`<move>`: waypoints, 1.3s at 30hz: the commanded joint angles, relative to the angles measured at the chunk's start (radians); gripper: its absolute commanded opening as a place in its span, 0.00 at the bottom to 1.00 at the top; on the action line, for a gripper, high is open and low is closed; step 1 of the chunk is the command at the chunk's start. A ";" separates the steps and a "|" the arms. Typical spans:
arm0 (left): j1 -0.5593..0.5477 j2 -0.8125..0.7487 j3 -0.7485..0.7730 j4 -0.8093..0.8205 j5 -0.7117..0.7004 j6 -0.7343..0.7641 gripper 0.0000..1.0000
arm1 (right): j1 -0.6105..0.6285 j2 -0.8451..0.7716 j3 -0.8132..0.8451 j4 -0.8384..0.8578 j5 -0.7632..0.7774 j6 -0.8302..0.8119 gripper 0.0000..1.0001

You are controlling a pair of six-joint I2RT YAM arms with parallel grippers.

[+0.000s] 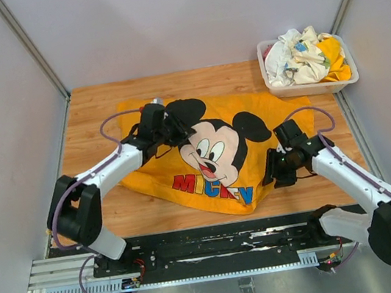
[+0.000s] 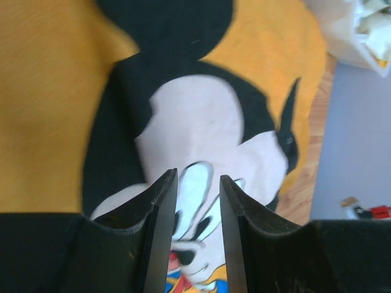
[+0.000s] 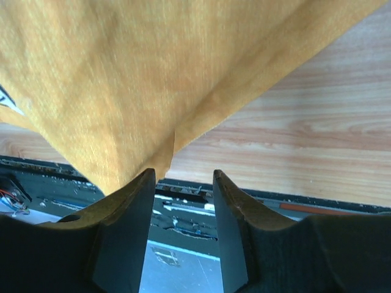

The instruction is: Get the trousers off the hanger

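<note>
Left gripper (image 1: 173,129): it hangs over the far left part of the table (image 1: 92,103), above the trousers (image 1: 154,168), which lie spread flat on the wood from far left to near right. They are orange and carry a large cartoon mouse print (image 1: 214,147) with lettering below it. In the left wrist view my fingers (image 2: 160,207) stand partly apart, with the mouse's face and a bit of the lettering showing in the gap. Nothing is held, and I cannot tell whether the tips touch the cloth. Right gripper (image 1: 269,172): it sits at the near right edge of the trousers, pointing back toward the arm bases. In the right wrist view its fingers (image 3: 131,210) are likewise partly apart and the gap is bare, with the black base rail (image 3: 183,207) visible through it. A corner of orange cloth hangs just at the tip of one finger, but it is not pinched between the two. At the far right corner a white basket (image 1: 305,88) holds a heap of other clothes (image 1: 304,55), right next to the trousers.
</note>
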State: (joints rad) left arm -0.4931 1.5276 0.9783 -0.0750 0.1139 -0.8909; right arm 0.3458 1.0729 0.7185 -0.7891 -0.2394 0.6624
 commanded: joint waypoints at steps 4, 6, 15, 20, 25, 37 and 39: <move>-0.059 0.252 0.221 0.178 0.073 -0.023 0.35 | -0.021 0.116 -0.013 0.103 0.031 0.043 0.43; -0.064 0.321 0.240 0.196 0.095 -0.053 0.34 | -0.021 0.122 -0.011 0.120 0.035 0.052 0.43; 0.030 0.430 0.158 0.167 0.062 -0.130 0.29 | -0.024 0.147 0.046 0.112 0.040 0.047 0.46; 0.189 0.363 0.058 0.148 0.015 -0.126 0.29 | -0.027 0.183 0.065 0.103 0.059 0.028 0.48; 0.309 0.328 0.048 0.106 -0.005 -0.061 0.29 | -0.028 0.248 0.071 0.114 0.068 -0.003 0.47; 0.324 0.345 0.069 0.129 0.045 -0.068 0.29 | -0.022 0.343 0.035 0.307 -0.004 0.086 0.50; 0.324 0.344 0.073 0.126 0.051 -0.071 0.29 | -0.005 0.373 0.039 0.335 -0.008 0.104 0.50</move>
State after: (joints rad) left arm -0.1730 1.8427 1.0630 0.1467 0.1967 -0.9920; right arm 0.3458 1.3983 0.7681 -0.5518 -0.2180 0.7074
